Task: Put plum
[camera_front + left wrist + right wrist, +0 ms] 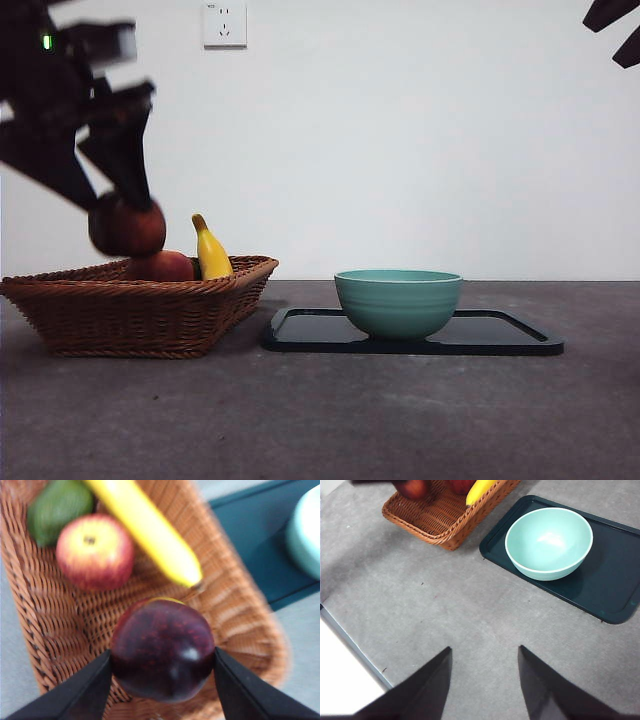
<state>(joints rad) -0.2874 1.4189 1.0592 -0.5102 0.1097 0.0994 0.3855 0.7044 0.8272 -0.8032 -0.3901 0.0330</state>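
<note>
While the plum hangs clear of the fruit below it, the scene reads as follows, largest thing first.

Table: grey surface [445, 615] carrying everything; nothing lies on its near part in the right wrist view.
Tray: dark tray [510, 335] on the right of the front view, just beside the basket's right edge.
Basket: woven wicker basket [100, 315] at the left; it holds a red-yellow apple [95, 550], a banana [150, 535] and a green fruit [57, 507] at its far end.
Bowl: pale teal bowl [398, 300] standing on the tray's left half, empty as far as the right wrist view shows.
Left gripper: left gripper [162, 665] above the basket's left part, its jaws pinching the plum from both sides.
Right gripper: right gripper [485, 675] waiting high over bare table, jaws spread, nothing between them.
Plum: dark maroon plum [162, 650], lifted above the basket and apart from the apple beneath it.
Step in hand: carrying the plum into the basket; that is my guess at the target, since the task names none.
Doing it well: keep the pinch across the plum's widest part, since its glossy skin could slip; keep clear of the banana's tip and the basket rim, and lower into the basket's free space before releasing.
Writing: none readable; a white wall socket [224, 24] carries no legible mark.
</note>
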